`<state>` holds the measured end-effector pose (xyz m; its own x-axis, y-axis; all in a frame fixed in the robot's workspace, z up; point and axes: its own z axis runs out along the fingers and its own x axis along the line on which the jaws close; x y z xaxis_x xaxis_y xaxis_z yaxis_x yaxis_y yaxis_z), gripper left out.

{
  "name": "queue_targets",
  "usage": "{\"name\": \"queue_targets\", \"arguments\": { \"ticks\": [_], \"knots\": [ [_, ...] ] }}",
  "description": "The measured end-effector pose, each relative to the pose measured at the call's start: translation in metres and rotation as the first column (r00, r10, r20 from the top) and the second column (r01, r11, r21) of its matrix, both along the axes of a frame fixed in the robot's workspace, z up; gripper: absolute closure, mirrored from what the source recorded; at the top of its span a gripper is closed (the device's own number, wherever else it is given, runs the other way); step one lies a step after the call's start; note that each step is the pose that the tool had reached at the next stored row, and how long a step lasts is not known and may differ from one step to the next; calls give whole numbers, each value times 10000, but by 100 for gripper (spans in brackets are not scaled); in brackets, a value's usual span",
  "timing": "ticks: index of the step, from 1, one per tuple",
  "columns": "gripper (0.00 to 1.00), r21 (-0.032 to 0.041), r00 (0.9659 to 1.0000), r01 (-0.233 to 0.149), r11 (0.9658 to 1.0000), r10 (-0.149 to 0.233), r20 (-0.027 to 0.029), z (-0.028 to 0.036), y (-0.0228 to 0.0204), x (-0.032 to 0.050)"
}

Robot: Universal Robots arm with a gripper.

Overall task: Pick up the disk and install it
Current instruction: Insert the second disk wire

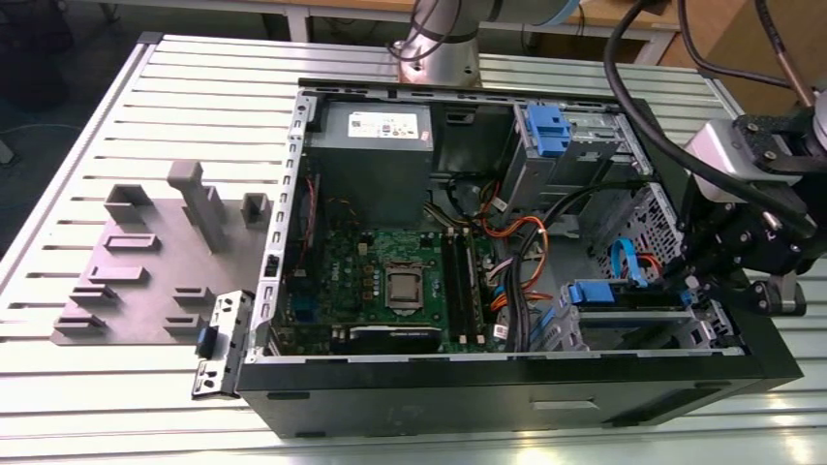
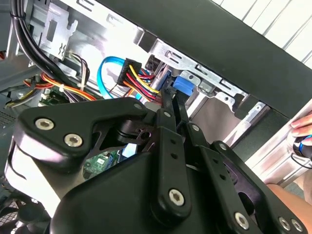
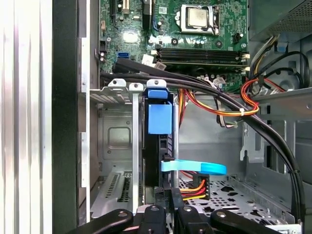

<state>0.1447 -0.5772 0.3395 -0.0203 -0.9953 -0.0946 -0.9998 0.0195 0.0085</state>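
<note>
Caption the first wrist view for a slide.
Gripper at the disk, which stands edge-on in the lower drive cage of the open computer case.

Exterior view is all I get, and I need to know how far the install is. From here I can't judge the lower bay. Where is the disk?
Observer: In the first wrist view the disk stands on edge inside the lower drive cage. Its blue tab is on the end nearer the motherboard.
Operator: Is anyone close to the machine? My view shows nobody.
Observer: Yes. The second wrist view shows a person's hand just outside the case wall.
</note>
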Motion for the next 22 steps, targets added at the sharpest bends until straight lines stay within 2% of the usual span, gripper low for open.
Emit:
{"name": "queue_targets", "arguments": {
  "ticks": [15, 16, 17, 18, 22],
  "knots": [
    [82, -9, 10000, -1, 10000, 1, 0, -18, 0, -1],
    [77, -10, 10000, -1, 10000, 1, 0, -18, 0, -1],
    [77, -11, 10000, -1, 10000, 1, 0, -18, -1, -1],
    [70, -11, 10000, -1, 10000, 1, 0, -18, 0, -1],
    [70, -18, 10000, -12, 10000, 12, 3, -38, 0, -10]
  ]
}}
